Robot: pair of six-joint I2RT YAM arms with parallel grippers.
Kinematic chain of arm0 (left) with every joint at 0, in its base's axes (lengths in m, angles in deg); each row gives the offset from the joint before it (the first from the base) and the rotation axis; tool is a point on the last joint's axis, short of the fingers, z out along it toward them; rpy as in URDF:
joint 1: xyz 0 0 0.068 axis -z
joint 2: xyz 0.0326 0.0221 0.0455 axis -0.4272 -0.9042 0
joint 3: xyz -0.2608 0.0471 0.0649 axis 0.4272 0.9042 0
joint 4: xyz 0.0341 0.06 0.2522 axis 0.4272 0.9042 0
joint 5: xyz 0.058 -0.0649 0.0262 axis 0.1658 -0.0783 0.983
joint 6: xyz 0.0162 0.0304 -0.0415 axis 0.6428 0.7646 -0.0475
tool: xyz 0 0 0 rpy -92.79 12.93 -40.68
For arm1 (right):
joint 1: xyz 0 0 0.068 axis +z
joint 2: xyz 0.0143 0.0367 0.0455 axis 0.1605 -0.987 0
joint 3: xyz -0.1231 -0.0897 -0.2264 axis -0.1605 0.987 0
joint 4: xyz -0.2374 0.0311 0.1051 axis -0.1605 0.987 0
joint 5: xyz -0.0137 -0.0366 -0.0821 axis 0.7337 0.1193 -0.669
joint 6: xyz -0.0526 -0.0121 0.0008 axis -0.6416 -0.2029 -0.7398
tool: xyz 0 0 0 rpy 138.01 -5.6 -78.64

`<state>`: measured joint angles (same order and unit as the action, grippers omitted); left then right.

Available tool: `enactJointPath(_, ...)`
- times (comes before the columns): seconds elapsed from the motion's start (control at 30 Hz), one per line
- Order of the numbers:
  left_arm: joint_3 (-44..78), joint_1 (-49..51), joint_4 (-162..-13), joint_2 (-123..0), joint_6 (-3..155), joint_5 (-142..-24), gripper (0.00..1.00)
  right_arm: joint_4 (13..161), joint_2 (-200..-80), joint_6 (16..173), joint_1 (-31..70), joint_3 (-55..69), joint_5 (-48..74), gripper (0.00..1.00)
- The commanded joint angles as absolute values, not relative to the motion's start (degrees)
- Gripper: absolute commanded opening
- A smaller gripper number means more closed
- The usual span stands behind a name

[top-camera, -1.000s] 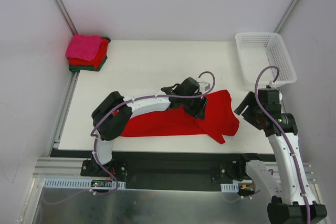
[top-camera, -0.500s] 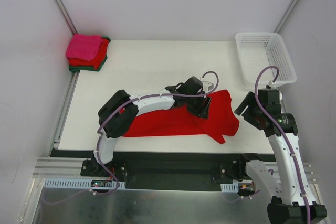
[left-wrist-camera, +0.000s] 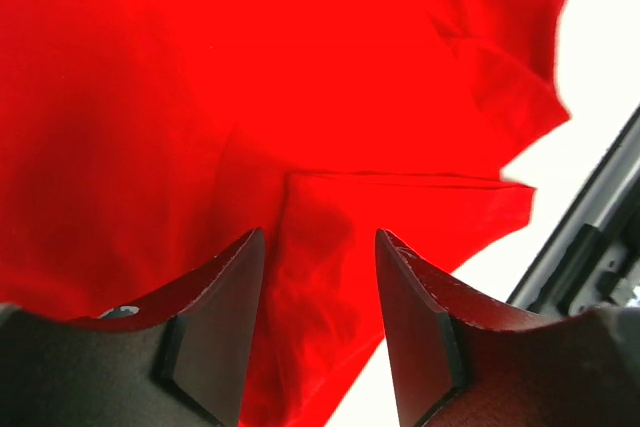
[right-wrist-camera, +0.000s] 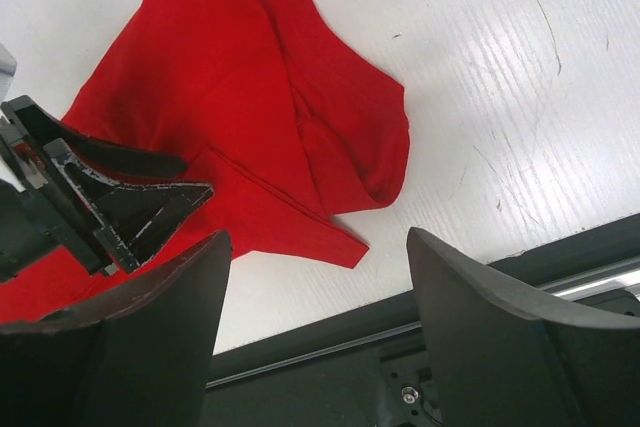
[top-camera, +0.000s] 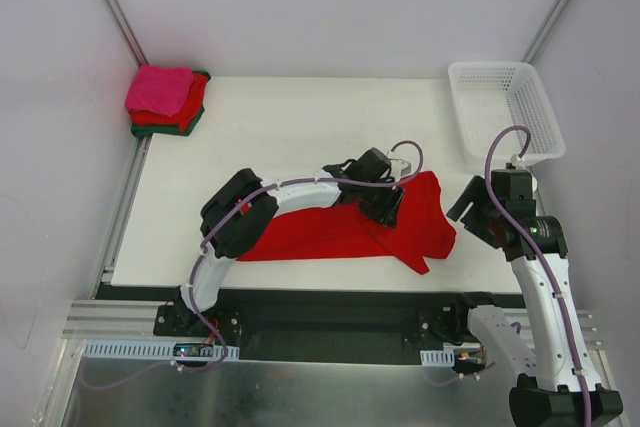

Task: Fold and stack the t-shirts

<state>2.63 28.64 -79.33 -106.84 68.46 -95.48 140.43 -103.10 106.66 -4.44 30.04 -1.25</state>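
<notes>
Shirt in work: the red shirt [top-camera: 330, 232] lies toward the front of the table [top-camera: 300, 127], laid in a long band. Its right end is wider and rumpled, w/ a sleeve corner [top-camera: 420, 265] poking at the front edge.
Done pile: folded shirts [top-camera: 165, 102] stacked at the far left corner, pink on top, then red, then dark green (well apart from the work).
Left gripper [left-wrist-camera: 320, 242]: over the shirt's right half, fingers parted, cloth lying flat in the gap; nothing pinched that I can see.
Right gripper [right-wrist-camera: 318, 247]: spread wide, empty, just off the shirt's right end.
Basket [top-camera: 505, 107]: far right corner, no part in this.
Step (my guess): about to take a hem or crease for the next fold; this shirt isn't square yet.
Risk 1: the jaws catch the top layer only, so the lower layers stay put and the fold opens.
Risk 2: the left arm [top-camera: 290, 192] lies across the band, so a pull may drag the whole shirt vs. folding it.
Risk 3: a tug toward the front could slip the sleeve corner off the table.
Risk 4: the right end is unheld, so cloth may bunch.
</notes>
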Motion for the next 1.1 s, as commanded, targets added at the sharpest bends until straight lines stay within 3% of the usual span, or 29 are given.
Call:
enactJointPath(0.0, -0.1, 28.2, -80.1, -108.3, 70.4, -96.0, 0.47, 141.6, -102.8, 105.8, -4.8, 28.5, -2.2, 0.75)
enactJointPath(0.37, -2.5, 28.1, -80.1, -110.7, 70.0, -96.7, 0.44, 142.8, -101.7, 105.5, -5.1, 28.5, -3.2, 0.75)
enactJointPath(0.47, -3.1, 28.1, -80.1, -111.0, 69.6, -96.9, 0.26, 142.9, -101.7, 105.2, -5.0, 28.5, -3.4, 0.75)
enactJointPath(0.5, -3.2, 28.1, -80.1, -111.3, 69.6, -96.8, 0.15, 143.0, -101.6, 105.1, -5.0, 28.5, -3.4, 0.75)
enactJointPath(0.63, -3.6, 28.1, -80.1, -111.7, 69.3, -97.1, 0.0, 143.2, -101.7, 105.2, -5.1, 28.5, -3.5, 0.75)
enactJointPath(1.07, -1.5, 28.0, -80.1, -107.0, 68.7, -96.2, 0.0, 142.9, -101.7, 105.3, -5.2, 29.2, -3.1, 0.75)
